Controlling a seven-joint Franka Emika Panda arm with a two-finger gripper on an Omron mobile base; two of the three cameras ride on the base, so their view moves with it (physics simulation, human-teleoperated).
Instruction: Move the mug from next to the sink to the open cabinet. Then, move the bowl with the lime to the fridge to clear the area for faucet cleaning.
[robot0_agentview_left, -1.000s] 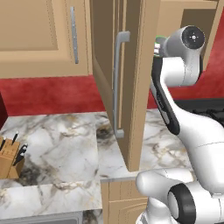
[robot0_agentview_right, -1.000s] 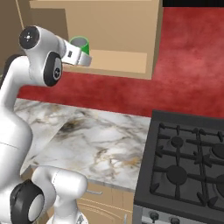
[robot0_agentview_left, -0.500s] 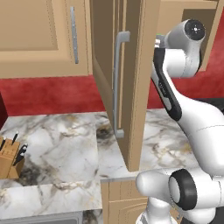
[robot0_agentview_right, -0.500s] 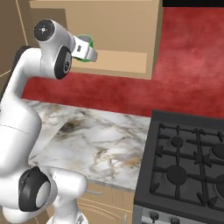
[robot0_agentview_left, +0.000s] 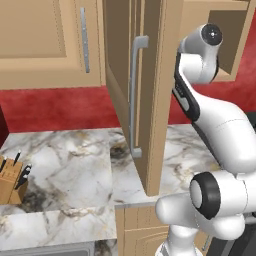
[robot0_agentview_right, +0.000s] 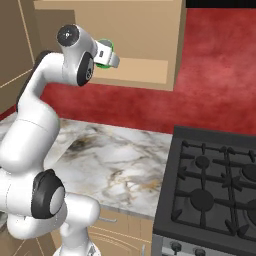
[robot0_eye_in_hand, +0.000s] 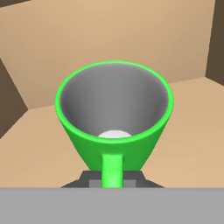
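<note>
The green mug is held upright by its handle, and my gripper is shut on that handle. Its grey inside is empty. The mug hangs just above the tan floor of the open cabinet, with the cabinet's back wall behind it. From the right base view, the mug and gripper sit at the cabinet's open front, level with the lower shelf. In the left base view, the cabinet door stands swung out toward me and hides the hand.
A marble counter runs below the cabinet. A knife block stands at its left, and a black stove lies at its right. A closed wall cabinet hangs left of the open door.
The arm has straightened upward and the hand has carried the mug a little further into the cabinet opening. The grip on the mug is unchanged.
</note>
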